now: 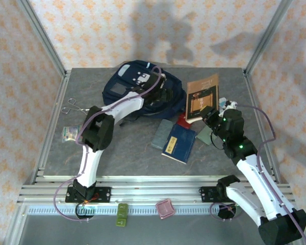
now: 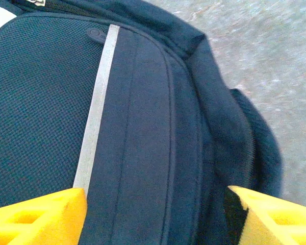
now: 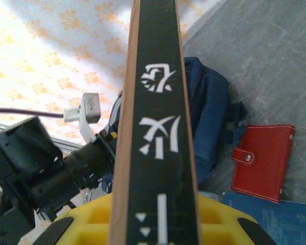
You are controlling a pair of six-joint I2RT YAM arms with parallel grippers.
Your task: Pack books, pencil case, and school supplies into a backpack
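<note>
Our left gripper (image 2: pixel 153 204) hangs over the backpack (image 2: pixel 143 127) with its fingers spread wide, pinching nothing. Our right gripper (image 3: pixel 153 224) is clamped on the brown book (image 3: pixel 155 102), tilted up just right of the backpack. The navy book (image 1: pixel 178 143), pencil case (image 1: pixel 161 135) and red piece (image 3: pixel 262 161) lie near the backpack's right front.

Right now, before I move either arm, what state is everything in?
left gripper: open over backpack
right gripper: shut on brown book
backpack: lying flat, seems closed
brown book: closed, raised off table
navy book: closed, flat on table
pencil case: flat on table, unpacked
red piece: clasp shut, on table
grey-green piece: on table, unpacked
</note>
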